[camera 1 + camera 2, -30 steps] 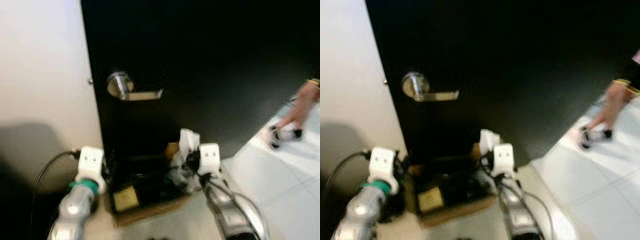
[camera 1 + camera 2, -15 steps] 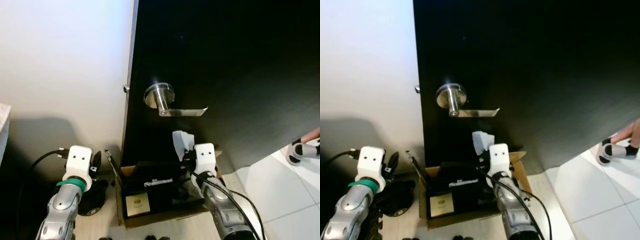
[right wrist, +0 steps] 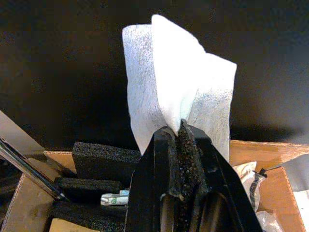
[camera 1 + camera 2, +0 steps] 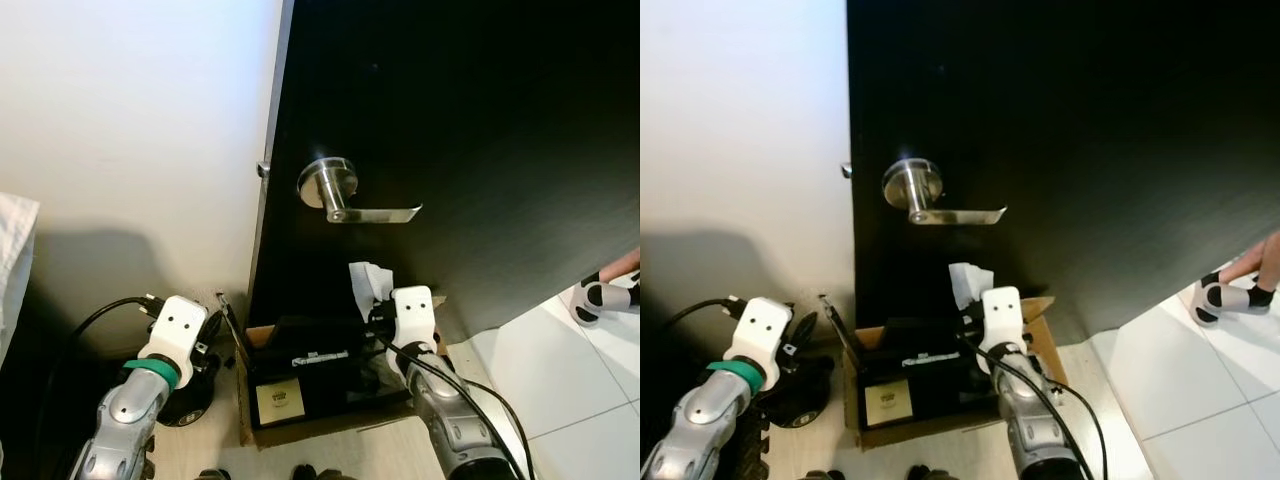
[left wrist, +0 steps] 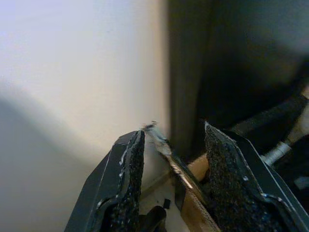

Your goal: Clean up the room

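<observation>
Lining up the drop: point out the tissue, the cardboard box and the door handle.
white tissue [image 3: 169, 82]: right wrist view, middle of the sheet.
cardboard box [image 4: 1045, 345]: right eye view, its right flap.
door handle [image 4: 385, 214]: left eye view, the lever.

Floor [image 4: 560, 400]: I saw pale wood-toned boards by the door, white tiles further to my right.
Cardboard box [image 4: 330, 425]: it sat open on the floor against the dark door, holding black foam.
Round black object [image 4: 190, 405]: it rested on the floor just left of the box.
Person's foot [image 4: 605, 296]: it stood on the tiles.
</observation>
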Robot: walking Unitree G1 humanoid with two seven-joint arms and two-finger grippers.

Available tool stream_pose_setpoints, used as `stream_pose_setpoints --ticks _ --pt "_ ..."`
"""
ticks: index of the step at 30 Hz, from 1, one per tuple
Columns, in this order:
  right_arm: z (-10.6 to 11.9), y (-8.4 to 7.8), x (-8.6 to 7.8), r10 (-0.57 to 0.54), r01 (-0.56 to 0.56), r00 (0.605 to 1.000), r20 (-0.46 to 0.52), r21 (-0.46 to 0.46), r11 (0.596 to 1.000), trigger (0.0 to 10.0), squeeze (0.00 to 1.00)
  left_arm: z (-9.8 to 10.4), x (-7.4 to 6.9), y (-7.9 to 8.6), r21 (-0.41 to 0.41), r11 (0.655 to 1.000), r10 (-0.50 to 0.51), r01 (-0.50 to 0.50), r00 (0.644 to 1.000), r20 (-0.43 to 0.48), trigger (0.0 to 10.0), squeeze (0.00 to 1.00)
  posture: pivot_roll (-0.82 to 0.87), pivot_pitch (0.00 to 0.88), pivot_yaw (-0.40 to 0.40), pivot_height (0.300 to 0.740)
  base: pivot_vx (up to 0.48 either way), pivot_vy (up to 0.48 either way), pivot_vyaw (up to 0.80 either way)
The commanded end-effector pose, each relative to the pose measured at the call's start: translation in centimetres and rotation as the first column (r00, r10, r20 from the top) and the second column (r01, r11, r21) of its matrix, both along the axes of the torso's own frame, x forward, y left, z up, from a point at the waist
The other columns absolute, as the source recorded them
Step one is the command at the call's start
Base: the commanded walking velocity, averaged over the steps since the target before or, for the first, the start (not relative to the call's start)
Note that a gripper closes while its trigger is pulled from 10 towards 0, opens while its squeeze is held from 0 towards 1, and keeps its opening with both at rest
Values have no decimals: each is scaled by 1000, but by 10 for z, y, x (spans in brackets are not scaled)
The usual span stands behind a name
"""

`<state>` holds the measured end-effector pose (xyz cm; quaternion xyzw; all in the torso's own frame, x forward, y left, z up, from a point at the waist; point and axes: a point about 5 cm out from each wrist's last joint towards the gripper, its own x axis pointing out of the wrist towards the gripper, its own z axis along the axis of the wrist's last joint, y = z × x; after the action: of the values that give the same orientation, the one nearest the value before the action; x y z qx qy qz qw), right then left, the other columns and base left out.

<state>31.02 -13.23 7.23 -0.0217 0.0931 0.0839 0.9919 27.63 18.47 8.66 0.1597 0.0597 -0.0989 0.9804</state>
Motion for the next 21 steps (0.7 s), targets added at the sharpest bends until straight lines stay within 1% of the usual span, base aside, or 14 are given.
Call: stream_pose_setpoints --ticks 1,3,4,5,6,7,9,14,15,16,17,18,19,21 --pt "-7 -6 -5 -21 20 1000 -20 -16 1000 10000 0 -11 -7 -5 41 998 -52 54 997 -49 10000 0 10 190 -127 740 0 0 0" --pt "-7 -6 -5 -21 20 1000 -20 -16 1000 10000 0 -11 -7 -5 41 998 -52 54 997 -49 10000 0 10 190 -127 740 0 0 0" --pt "-7 -6 -5 -19 19 1000 -19 -15 1000 10000 0 -15 -8 -3 89 993 -73 80 994 -77 10000 0 7 191 -125 740 0 0 0" --pt "-7 -6 -5 -19 19 1000 -19 -15 1000 10000 0 -15 -8 -3 89 993 -73 80 994 -77 10000 0 7 191 -125 740 0 0 0" --pt "-7 -6 -5 -19 19 1000 -20 -16 1000 10000 0 -22 -12 1 164 978 -110 131 985 -131 10000 0 7 191 -125 740 0 0 0" --pt "-8 -7 -6 -20 20 1000 -23 -17 1000 10000 0 -28 -16 6 210 963 -132 169 975 -180 10000 0 7 191 -125 740 0 0 0" --pt "-9 -8 -6 -22 22 999 -26 -18 1000 10000 0 -35 -20 10 242 949 -144 200 962 -232 10000 0 7 191 -125 740 0 0 0" --pt "-9 -7 -6 -24 23 999 -26 -17 1000 10000 0 -35 -21 10 243 950 -142 199 962 -232 10000 0 7 191 -125 740 0 0 0" --pt "-1 -4 -3 -28 28 1000 12 32 999 10000 0 -30 -16 8 202 969 -106 142 978 -181 10000 0 7 191 -125 740 0 0 0" --pt "-1 -4 -3 -28 28 1000 12 32 999 10000 0 -30 -16 8 202 969 -106 142 978 -181 10000 0 7 191 -125 740 0 0 0" --pt "8 -1 0 -28 23 998 54 77 997 10000 0 -25 -12 7 167 980 -80 105 986 -148 10000 0 17 194 -119 740 0 0 0" --pt "8 -1 0 -28 23 998 54 77 997 10000 0 -25 -12 7 167 980 -80 105 986 -148 10000 0 17 194 -119 740 0 0 0" --pt "15 2 3 -24 14 996 88 112 994 10000 0 -21 -10 7 142 987 -61 79 990 -126 10000 0 17 194 -119 740 0 0 0" --pt "22 6 5 -4 -10 993 114 128 992 10000 0 -19 -9 6 129 989 -51 66 992 -115 10000 0 14 193 -119 740 0 0 0"
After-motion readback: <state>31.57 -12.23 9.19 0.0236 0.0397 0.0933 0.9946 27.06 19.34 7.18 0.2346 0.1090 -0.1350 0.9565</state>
